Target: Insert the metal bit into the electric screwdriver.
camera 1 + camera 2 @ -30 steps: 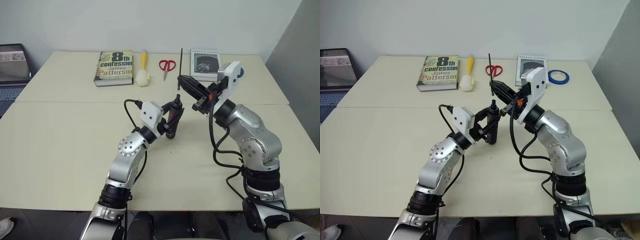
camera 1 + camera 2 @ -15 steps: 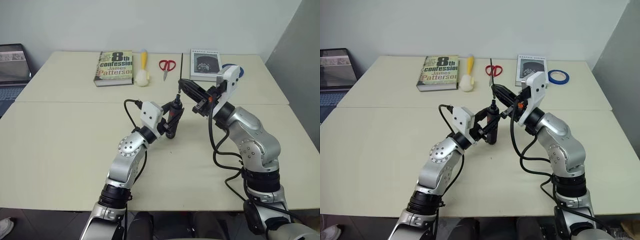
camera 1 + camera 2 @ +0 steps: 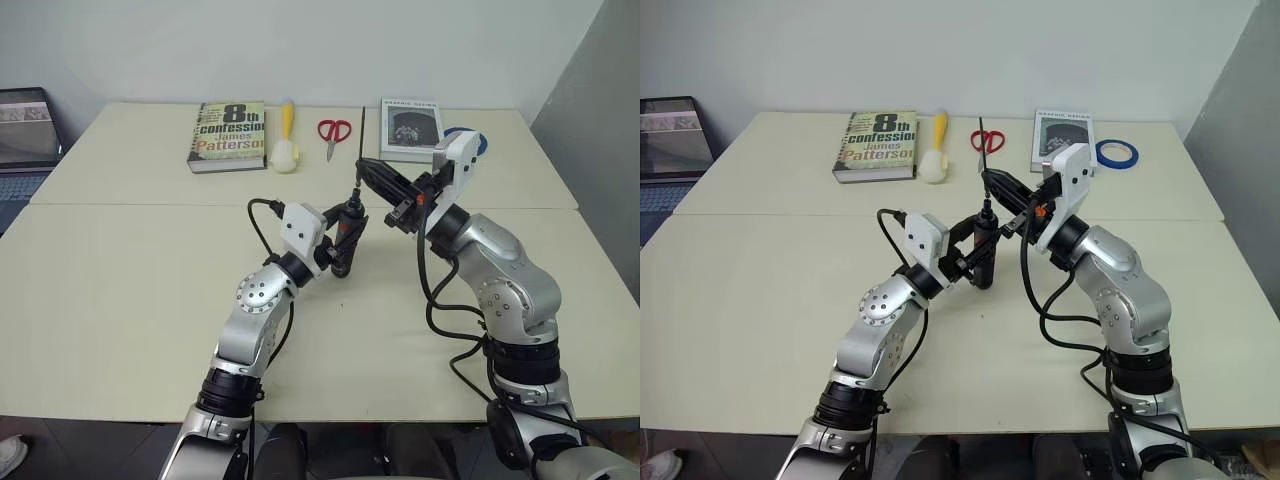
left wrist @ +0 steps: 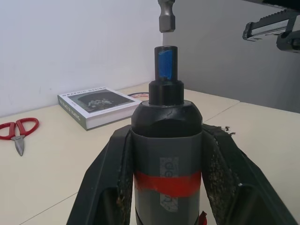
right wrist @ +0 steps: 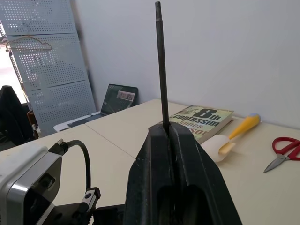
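Left wrist view: metal bit [image 4: 166, 16] hangs just above the electric screwdriver [image 4: 166, 154].

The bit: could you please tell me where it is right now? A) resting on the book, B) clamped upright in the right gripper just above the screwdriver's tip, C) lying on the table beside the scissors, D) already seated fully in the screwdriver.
B: the right gripper is shut on the bit, whose lower end hangs just above the tip of the screwdriver, itself clamped in the left gripper.
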